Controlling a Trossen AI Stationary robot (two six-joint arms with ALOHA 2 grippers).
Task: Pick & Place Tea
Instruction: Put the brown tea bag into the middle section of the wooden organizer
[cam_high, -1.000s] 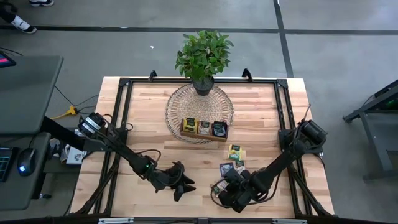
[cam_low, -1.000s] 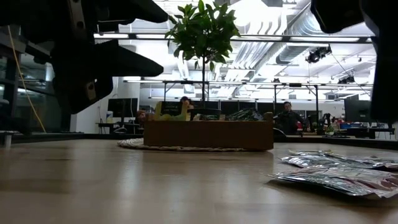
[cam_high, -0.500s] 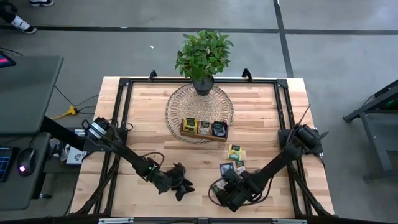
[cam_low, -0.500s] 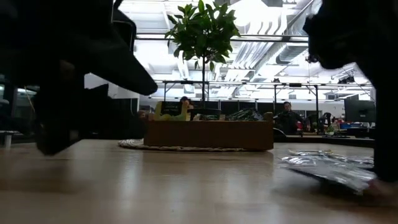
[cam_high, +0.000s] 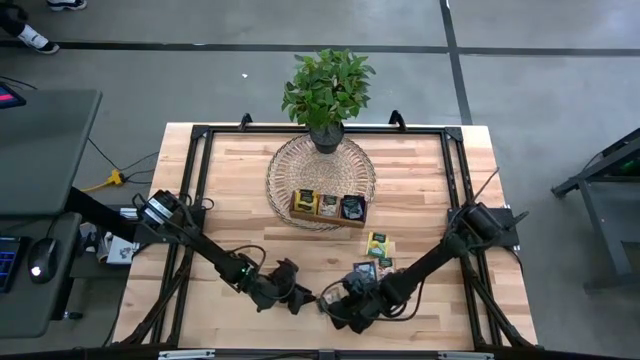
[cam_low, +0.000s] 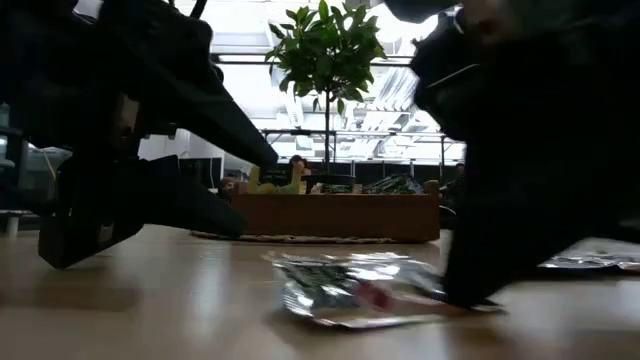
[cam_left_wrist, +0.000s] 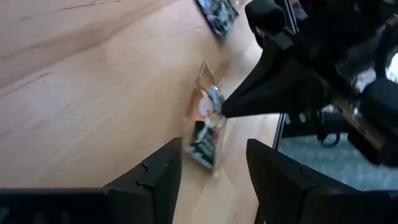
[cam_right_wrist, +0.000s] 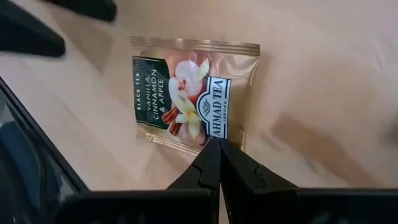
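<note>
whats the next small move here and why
Probably the left gripper should ease forward so its open fingers straddle the tea sachet. The right gripper is shut, its tips pressing the sachet's edge on the table, and the sachet lies just ahead of the left one, still outside its grasp.

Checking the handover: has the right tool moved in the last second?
Yes. The right tool, shut on a tea sachet, moved leftward, away from the sachet pile.

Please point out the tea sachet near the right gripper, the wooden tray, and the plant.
tea sachet (cam_right_wrist: 189, 96), right wrist view, middle of its printed label.
wooden tray (cam_low: 335, 216), low view, its front wall.
plant (cam_high: 328, 85), high view, its leaves.
</note>
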